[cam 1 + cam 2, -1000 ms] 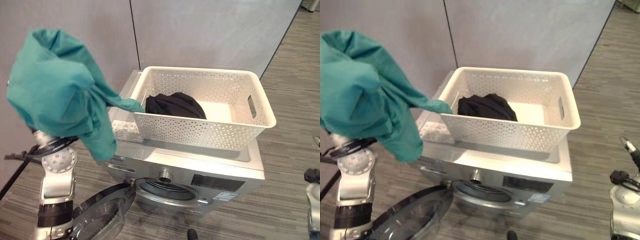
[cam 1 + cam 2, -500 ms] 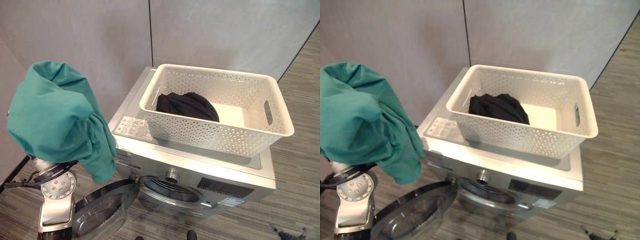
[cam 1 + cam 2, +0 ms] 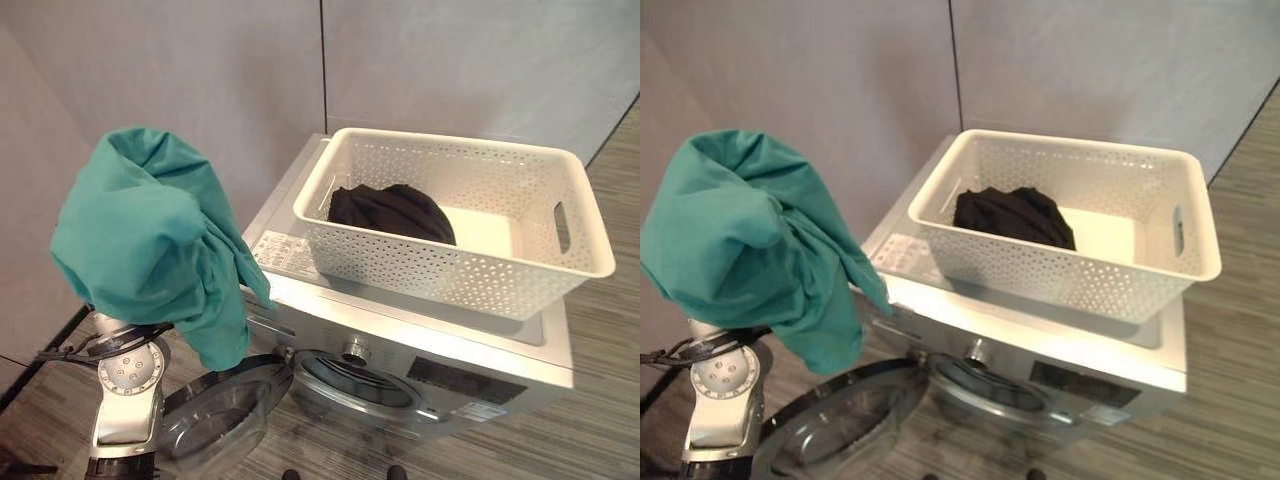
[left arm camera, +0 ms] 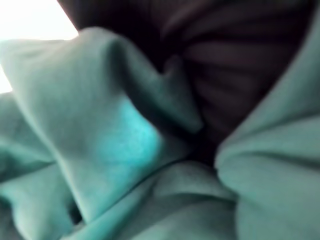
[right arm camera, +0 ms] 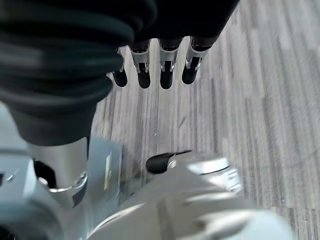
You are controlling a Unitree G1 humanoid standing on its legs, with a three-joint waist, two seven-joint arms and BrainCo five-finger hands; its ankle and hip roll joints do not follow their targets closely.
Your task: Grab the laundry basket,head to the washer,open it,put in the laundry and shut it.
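Left eye view: you have the teal garment [image 3: 150,240] bunched high at centre left, draped over the raised left arm; the left hand is buried in the cloth, so you cannot tell how it holds. At upper right the white perforated laundry basket [image 3: 545,275] sits on top of the silver front-load washer [image 3: 400,335], with a black garment [image 3: 392,210] lying in its left half. At bottom left the washer door [image 3: 215,425] hangs open beside the drum opening [image 3: 345,378]. Right eye view: same items; the teal garment's lowest fold hangs just above the open door, well apart from the drum. Left wrist view: teal folds lie close against the lens with a dark ribbed surface behind; no fingers can be made out. Right wrist view: your right hand [image 5: 160,70] hangs over striped flooring with its fingers straight and relaxed, holding nothing. Risks, as judged: the loose cloth may snag on the door rim or slide off the arm onto the floor on the way down to the drum; a trailing fold could be caught when you shut the door; the black garment still waits in the basket.
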